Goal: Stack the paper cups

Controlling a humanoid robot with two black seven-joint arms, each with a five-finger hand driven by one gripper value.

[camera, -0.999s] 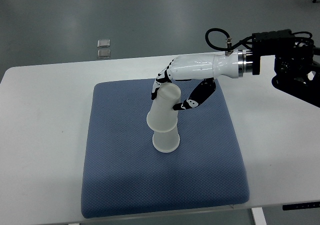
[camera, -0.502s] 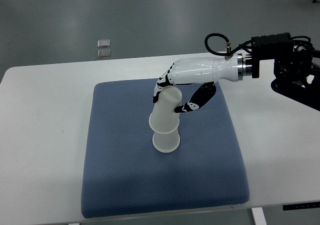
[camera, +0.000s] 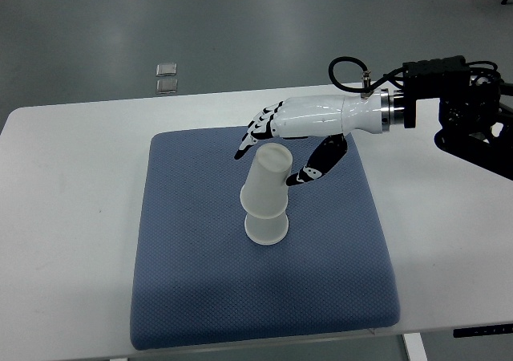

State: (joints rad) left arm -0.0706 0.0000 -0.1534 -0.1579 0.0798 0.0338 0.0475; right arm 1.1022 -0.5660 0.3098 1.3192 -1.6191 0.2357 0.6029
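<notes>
Top view: the right robot hand (camera: 276, 148) reaches in from the right edge, fingers (camera: 255, 130) spread and holding nothing, just beside the upper paper cup (camera: 267, 181). That cup sits upside down and tilted on the lower paper cup (camera: 266, 225), mid blue mat (camera: 200, 297), on the white worktop (camera: 72, 217). No left arm is visible.

No legible text or labels.
</notes>
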